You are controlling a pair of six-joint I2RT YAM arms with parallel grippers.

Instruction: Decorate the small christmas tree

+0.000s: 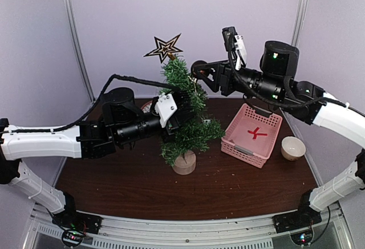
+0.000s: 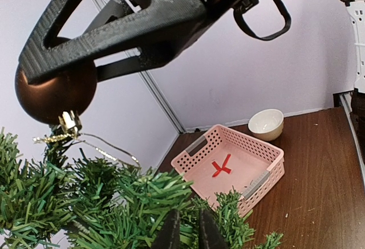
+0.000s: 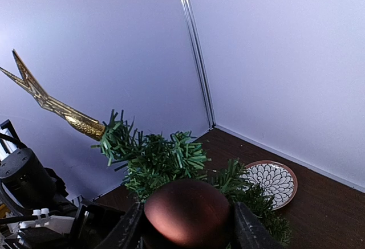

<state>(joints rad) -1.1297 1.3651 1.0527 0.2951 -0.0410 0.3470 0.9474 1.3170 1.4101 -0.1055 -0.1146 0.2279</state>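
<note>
The small christmas tree [image 1: 188, 125] stands mid-table on a round wooden stump [image 1: 184, 163], with a gold star [image 1: 164, 48] on top. My left gripper [image 1: 181, 107] reaches into its middle from the left. In the left wrist view its fingertips [image 2: 188, 233] are nearly together, closed on green branches [image 2: 131, 203]. My right gripper [image 1: 199, 72] is up beside the tree's top, shut on a dark brown ball ornament [image 3: 187, 212]. The ball [image 2: 54, 92] has a gold cap and a thin gold loop [image 2: 85, 143] hanging just above the upper branches.
A pink perforated basket [image 1: 268, 125] with a red cross marked inside sits to the right of the tree. A small cream bowl [image 1: 292, 147] stands right of the basket. A patterned plate [image 3: 271, 182] lies behind the tree near the back wall.
</note>
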